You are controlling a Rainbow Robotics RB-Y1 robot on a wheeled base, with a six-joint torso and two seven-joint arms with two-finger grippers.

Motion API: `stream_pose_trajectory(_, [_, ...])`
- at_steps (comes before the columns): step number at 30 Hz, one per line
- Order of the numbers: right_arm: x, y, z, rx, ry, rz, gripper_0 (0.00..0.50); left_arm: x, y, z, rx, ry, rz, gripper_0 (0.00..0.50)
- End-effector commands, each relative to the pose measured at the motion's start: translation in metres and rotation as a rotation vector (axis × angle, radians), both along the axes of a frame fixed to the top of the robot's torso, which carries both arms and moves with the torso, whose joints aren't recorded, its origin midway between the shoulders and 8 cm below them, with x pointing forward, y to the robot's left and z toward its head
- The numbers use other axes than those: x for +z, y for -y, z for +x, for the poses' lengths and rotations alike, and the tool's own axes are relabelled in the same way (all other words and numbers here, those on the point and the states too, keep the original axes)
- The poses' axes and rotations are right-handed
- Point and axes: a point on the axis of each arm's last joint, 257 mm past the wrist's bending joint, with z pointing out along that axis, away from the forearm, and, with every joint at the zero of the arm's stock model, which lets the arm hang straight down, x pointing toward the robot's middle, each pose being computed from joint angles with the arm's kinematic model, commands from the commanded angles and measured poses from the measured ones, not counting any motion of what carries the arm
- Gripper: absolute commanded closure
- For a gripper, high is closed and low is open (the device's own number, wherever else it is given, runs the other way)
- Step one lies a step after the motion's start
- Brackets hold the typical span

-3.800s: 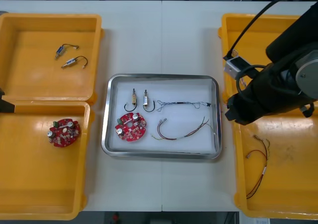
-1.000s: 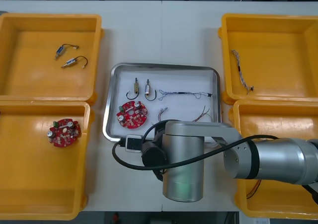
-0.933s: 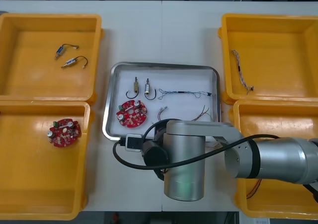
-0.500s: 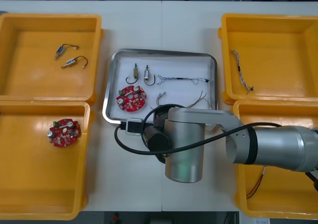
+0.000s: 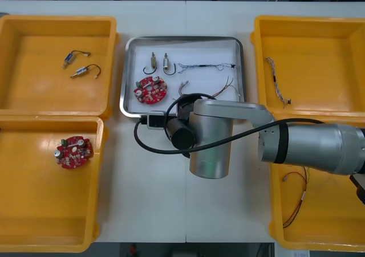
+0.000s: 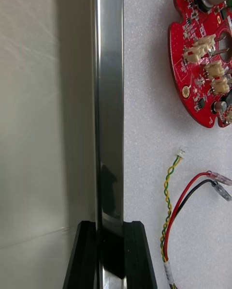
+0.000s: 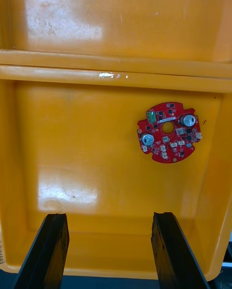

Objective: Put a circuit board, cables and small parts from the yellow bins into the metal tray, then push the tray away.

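looks like the last step, the push. right gripper [image 6: 110, 223] clamped on the near rim of the tray [image 5: 183, 39], rim pinched between the two black fingers, arm stretched across the middle of the table [image 5: 154, 211]. tray lying towards the far side, between the two far bins and close to both.

inside the tray: a circuit board [image 5: 150, 90] at near left, two small metal parts [image 5: 153, 63] just beyond it, a thin twisted cable [image 5: 206, 66] to their right, a red and yellow cable [image 5: 223, 88] at near right, partly under the arm.

next move, at a guess: drive straight towards the far edge, gripping firmly enough not to slip off the thin rim, without skewing into either bin; then let go and draw back.

left in the bins: two spare parts [image 5: 85, 70] in the far left bin [image 5: 34, 86]; a second board [image 5: 73, 151] in the near left bin [image 5: 45, 211]; a blue and white cable [image 5: 278, 89] in the far right bin [image 5: 325, 57]; a spare red cable [image 5: 296, 194] in the near right bin [image 5: 336, 217].

left gripper [image 7: 108, 216] hanging idle over the near left bin, fingers wide apart, nothing between them.
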Motion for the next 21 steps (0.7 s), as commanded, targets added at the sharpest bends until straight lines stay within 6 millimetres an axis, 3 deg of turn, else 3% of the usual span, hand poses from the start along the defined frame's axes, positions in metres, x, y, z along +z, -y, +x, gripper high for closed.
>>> stream_pose_trajectory(1, [0.027,0.003,0.028,0.031,0.079,-0.062,0.500,0.015,-0.013,-0.002,0.048,0.025,0.042,0.000])
stream_pose_trajectory(21, [0.091,0.004,0.113,0.066,0.236,-0.029,0.500,0.015,-0.013,-0.002,0.048,0.025,0.042,0.000])
